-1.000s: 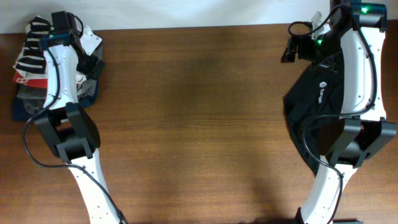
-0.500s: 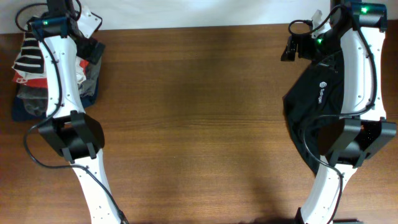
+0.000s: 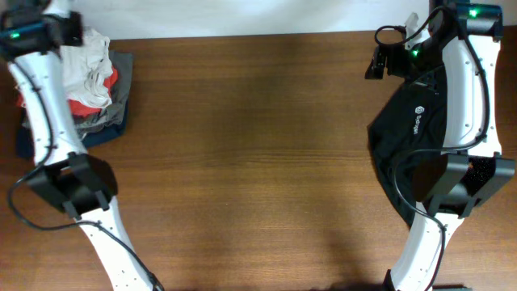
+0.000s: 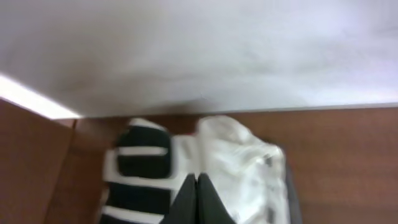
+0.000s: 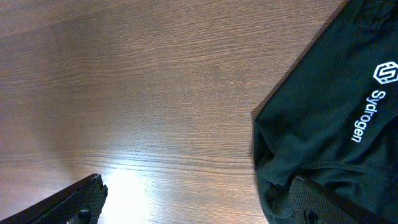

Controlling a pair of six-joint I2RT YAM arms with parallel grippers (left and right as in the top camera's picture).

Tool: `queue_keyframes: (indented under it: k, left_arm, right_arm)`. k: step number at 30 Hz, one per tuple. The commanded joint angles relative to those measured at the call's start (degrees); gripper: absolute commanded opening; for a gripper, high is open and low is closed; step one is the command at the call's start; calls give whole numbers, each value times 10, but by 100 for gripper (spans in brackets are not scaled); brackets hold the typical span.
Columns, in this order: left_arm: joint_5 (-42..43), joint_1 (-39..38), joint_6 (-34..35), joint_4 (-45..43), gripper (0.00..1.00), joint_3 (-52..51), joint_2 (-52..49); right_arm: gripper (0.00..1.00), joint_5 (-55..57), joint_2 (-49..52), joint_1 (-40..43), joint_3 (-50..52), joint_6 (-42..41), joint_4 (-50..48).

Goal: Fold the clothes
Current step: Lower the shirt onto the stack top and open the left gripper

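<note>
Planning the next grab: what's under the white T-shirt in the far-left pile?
Under the white T-shirt a red garment shows, then grey fabric and navy fabric at the edges. Anything else beneath is covered.

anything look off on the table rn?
The white shirt sits crumpled on the stack at the left rear corner, not laid flat. The black garment is bunched at the right edge, partly under the right arm. The left hand is shut above the stack, seemingly on nothing.
</note>
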State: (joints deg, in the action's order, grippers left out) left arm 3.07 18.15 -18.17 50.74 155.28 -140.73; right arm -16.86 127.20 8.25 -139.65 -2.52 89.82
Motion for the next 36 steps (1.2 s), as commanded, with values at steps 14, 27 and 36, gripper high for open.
queue_keyframes:
  k: [14,27,36]
  left_arm:
    - [-100,35,129,-75,1,-9,-179]
    - [-54,71,169,-73,1,35,-182]
    - [-55,73,151,42,34,101,-106]
  right_arm:
    - [99,-5,-1,-4,-4,5,15]
    - [99,-5,-1,-4,-4,5,13]
    - [99,-5,-1,-5,-4,5,15]
